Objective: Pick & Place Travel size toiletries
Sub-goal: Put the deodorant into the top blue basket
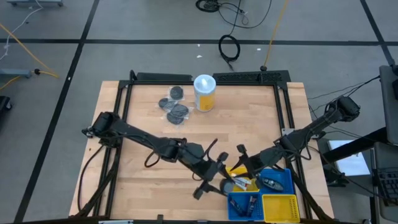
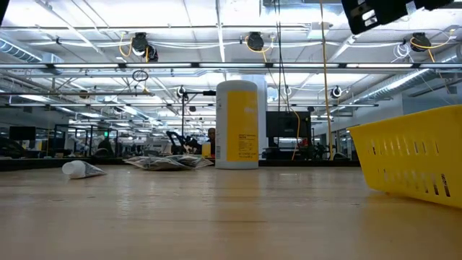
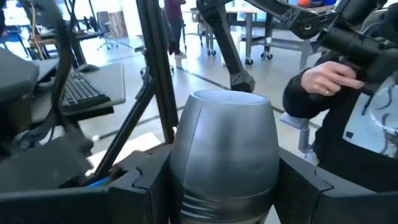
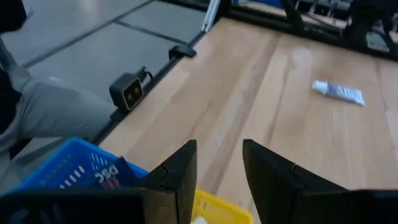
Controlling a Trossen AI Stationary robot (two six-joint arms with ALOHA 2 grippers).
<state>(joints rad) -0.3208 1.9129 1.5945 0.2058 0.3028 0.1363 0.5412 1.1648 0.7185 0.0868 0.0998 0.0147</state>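
Left gripper [image 1: 219,180] sits high over the near-right part of the wooden table [image 1: 137,124], right at the baskets, clamped on a grey tube [image 3: 224,149] — in the left wrist view the tube's rounded end fills the space between the two dark fingers [image 3: 140,186]. Right gripper [image 1: 241,163] is just beside it, over the yellow basket [image 1: 244,179], jaws narrowly apart, nothing between them in the right wrist view. Blue basket [image 1: 277,179] next to it holds a dark item; another blue basket [image 1: 244,205] and a yellow one [image 1: 280,208] sit at the table's near edge.

Remaining toiletries: grey flat packets [image 1: 174,106] clustered at the far side, just left of the yellow-and-white canister [image 1: 204,93]. Low view shows a small white tube [image 2: 83,170] lying on the table left of those packets — also seen in the right wrist view [image 4: 339,93].

A person's hand [image 3: 329,78] and dark sleeve show beyond the table in the left wrist view.
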